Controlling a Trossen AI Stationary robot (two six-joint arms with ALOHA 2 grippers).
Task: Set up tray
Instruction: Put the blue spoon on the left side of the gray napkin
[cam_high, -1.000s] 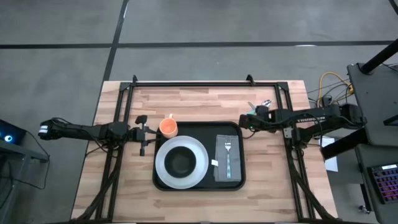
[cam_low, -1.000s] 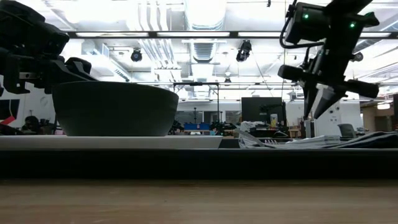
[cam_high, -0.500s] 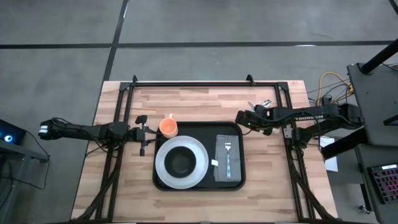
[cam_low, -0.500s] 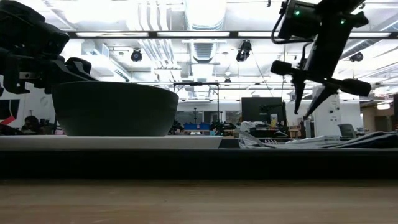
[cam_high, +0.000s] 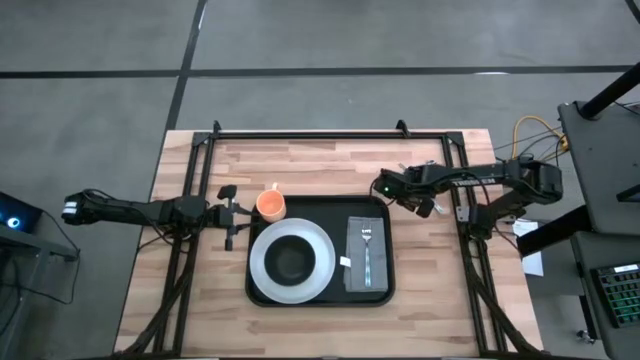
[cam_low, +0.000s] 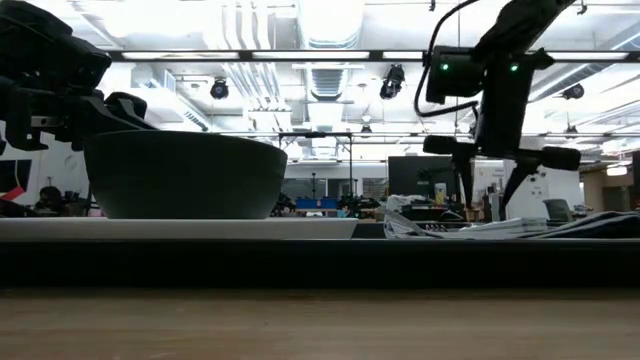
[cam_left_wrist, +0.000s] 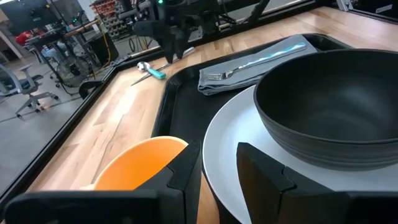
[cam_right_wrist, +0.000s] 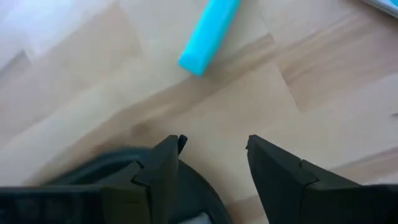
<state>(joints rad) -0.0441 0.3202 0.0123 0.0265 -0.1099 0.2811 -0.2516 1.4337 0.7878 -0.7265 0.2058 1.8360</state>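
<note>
The black tray lies mid-table. It carries a white plate with a dark bowl, and a grey napkin with a fork. An orange cup stands at the tray's far left corner. A spoon with a blue handle lies on the wood beyond the tray's far right corner. My right gripper hovers open, fingers down, over the wood at that corner, near the blue handle. My left gripper waits open, left of the cup.
A black metal frame runs along the table's far edge and down both sides. Bare wood lies right of the tray and along the near edge. Cables and a stand sit beyond the table's right edge.
My right gripper has moved a little toward the table's left, closing on the tray's far right corner, and has turned about its wrist so that both fingers now show spread side by side in the low view. The left arm and the tray's items have stayed still.
</note>
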